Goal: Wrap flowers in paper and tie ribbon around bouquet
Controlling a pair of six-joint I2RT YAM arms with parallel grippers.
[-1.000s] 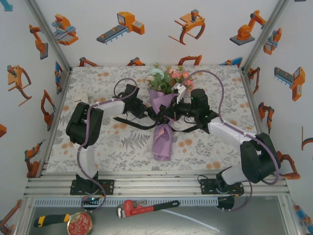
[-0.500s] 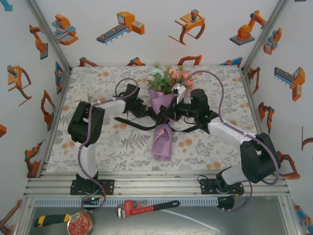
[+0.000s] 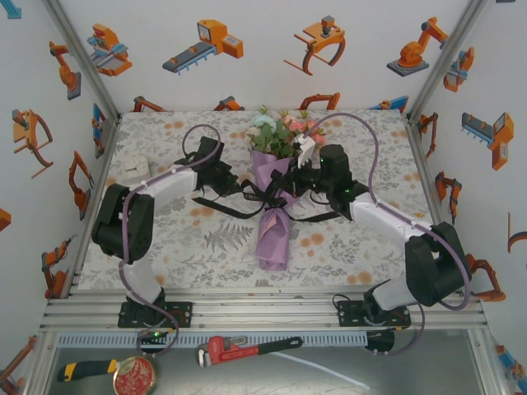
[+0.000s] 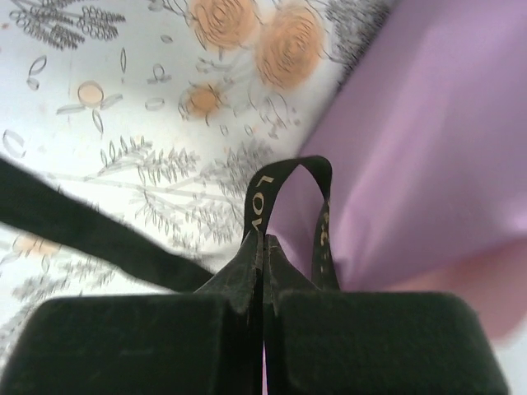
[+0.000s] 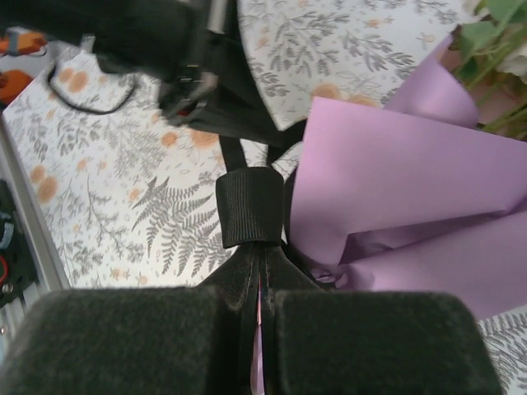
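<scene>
My left gripper [image 4: 263,247] was clamped on a loop of ribbon [image 4: 284,169], just beside the paper [image 4: 428,123]. My right gripper [image 5: 259,259] pinched another ribbon fold beside the bouquet [image 3: 273,226], which lay mid-table on the floral cover [image 3: 189,247], flowers [image 3: 280,132] pointing away. Loose ribbon tails trailed either side. A wrench [image 3: 247,347] lay below my bases, well apart.

Right fingers [image 5: 140,337] stand pressed together at the bottom edge, with a loop of black ribbon [image 5: 254,206] pinched between their tips. A ribbon strand runs up from the loop toward the left arm [image 5: 123,25], dark and blurred at upper left. Lilac paper [image 5: 412,181] lies folded just right of the loop. Green stems of the flowers [image 5: 494,33] sit in the top right corner. Fern-printed surface [image 5: 107,189] lies beneath.
</scene>
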